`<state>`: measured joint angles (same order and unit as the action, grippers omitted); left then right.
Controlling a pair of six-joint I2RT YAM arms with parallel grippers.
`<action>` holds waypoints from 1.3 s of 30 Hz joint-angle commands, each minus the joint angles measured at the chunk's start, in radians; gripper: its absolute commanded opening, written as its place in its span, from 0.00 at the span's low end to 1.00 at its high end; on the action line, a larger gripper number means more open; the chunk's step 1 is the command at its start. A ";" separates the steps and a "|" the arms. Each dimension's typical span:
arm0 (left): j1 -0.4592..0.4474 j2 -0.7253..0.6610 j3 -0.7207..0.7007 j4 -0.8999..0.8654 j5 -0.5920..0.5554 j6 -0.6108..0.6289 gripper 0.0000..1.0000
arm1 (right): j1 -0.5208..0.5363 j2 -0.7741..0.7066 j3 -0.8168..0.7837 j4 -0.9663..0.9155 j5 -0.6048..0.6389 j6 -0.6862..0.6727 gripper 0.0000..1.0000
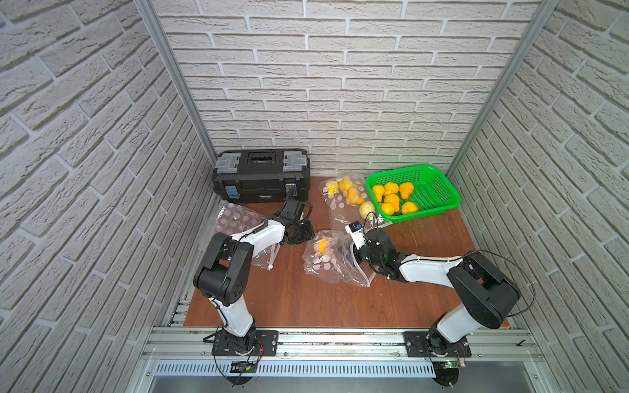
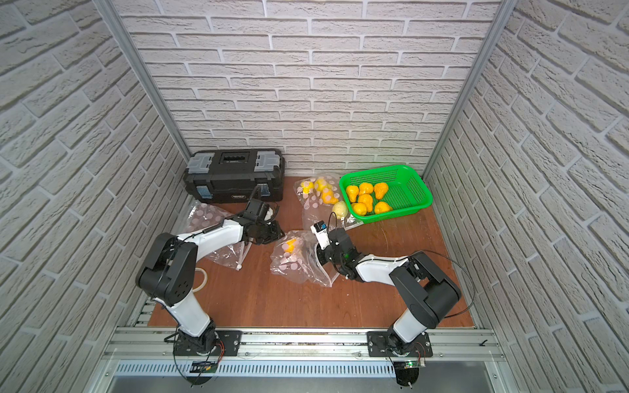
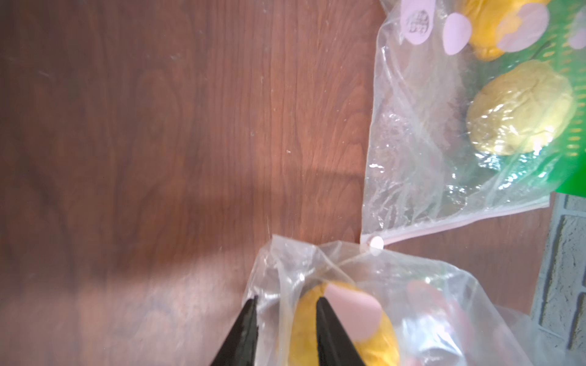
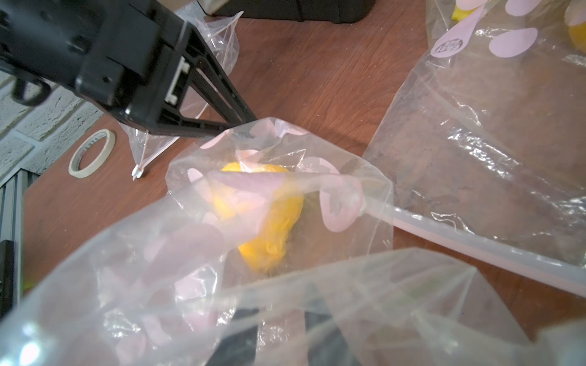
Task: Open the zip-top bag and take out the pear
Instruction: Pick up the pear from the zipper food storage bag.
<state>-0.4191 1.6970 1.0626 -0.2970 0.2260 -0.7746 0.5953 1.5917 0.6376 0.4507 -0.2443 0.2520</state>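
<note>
The clear zip-top bag (image 1: 326,262) with pink dots lies mid-table in both top views, a yellow pear (image 1: 320,245) inside it. My left gripper (image 1: 301,234) is at the bag's far-left corner. In the left wrist view it (image 3: 287,304) stands open, with bag film and the pear (image 3: 302,326) showing between its fingers. My right gripper (image 1: 354,253) is at the bag's right end. In the right wrist view its dark fingers (image 4: 241,332) show apart behind the bag's film (image 4: 196,253), and the pear (image 4: 266,215) lies ahead of them.
A green basket (image 1: 413,168) with several pears stands at the back right. Another bag (image 1: 343,200) with pears lies beside it, and an empty bag (image 1: 235,217) lies under my left arm. A black toolbox (image 1: 262,177) is at the back left, a tape roll (image 2: 200,279) near the left edge.
</note>
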 commanded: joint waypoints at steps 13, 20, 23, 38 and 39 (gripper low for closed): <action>-0.036 -0.012 0.135 -0.107 -0.106 0.032 0.42 | -0.003 -0.045 0.060 -0.130 -0.003 -0.105 0.23; -0.056 0.122 0.143 -0.068 -0.071 0.031 0.39 | -0.003 -0.055 0.050 -0.159 0.051 -0.198 0.29; -0.064 0.158 0.142 -0.053 -0.062 0.026 0.36 | -0.002 -0.035 0.063 -0.154 0.018 -0.225 0.31; -0.144 0.246 0.129 0.012 -0.039 -0.014 0.00 | 0.045 0.122 0.138 -0.027 -0.107 -0.220 0.63; -0.149 0.251 0.129 0.013 -0.037 -0.013 0.00 | 0.047 0.135 0.146 -0.023 -0.095 -0.217 0.64</action>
<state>-0.5514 1.9202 1.1915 -0.3084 0.1684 -0.7834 0.6296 1.7031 0.7574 0.3492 -0.3401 0.0227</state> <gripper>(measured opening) 0.047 0.630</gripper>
